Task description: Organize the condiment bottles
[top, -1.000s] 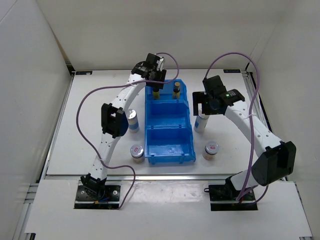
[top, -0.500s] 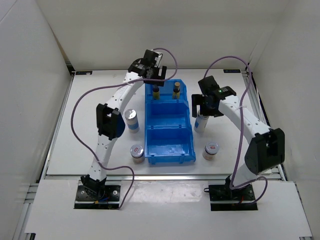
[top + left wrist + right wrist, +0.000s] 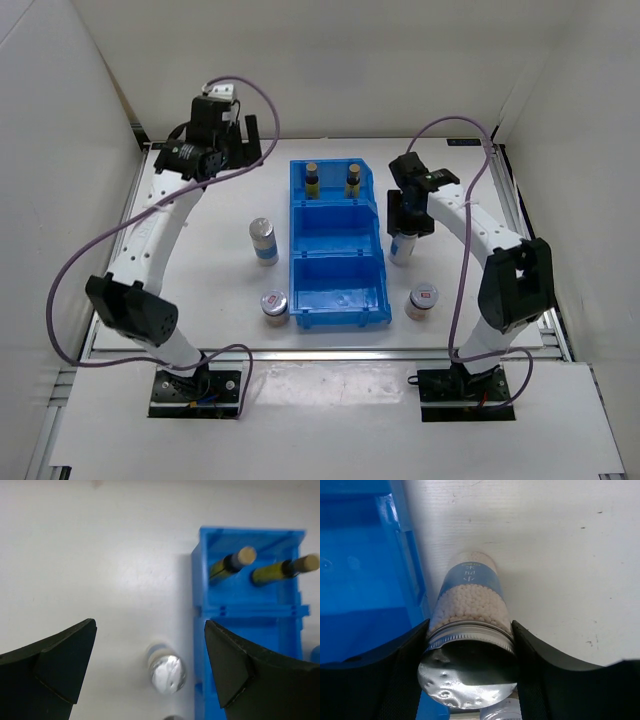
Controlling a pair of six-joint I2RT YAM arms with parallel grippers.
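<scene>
The right jaws clamp a white shaker [image 3: 402,249]; the left jaws gape, raised high.
The right arm [image 3: 470,225] folds down at the blue bin's [image 3: 296,262] 3 o'clock, with the shaker just beside the wall and bare table [image 3: 200,200] beyond. The left arm [image 3: 160,215] reaches toward 10 o'clock. Two brown bottles [image 3: 312,179] stand in the far compartment. Only the right wrist view shows the fingers [image 3: 402,670] touching the silver cap [image 3: 467,672].

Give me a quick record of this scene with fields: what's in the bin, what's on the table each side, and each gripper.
Bin: blue bin, far compartment holds two brown bottles
Left of bin: left shaker and left jar, upright on the table
Right of bin: right shaker and right jar
Left gripper: open, holding nothing
Right gripper: shut on right shaker, fingers flanking its cap
</scene>
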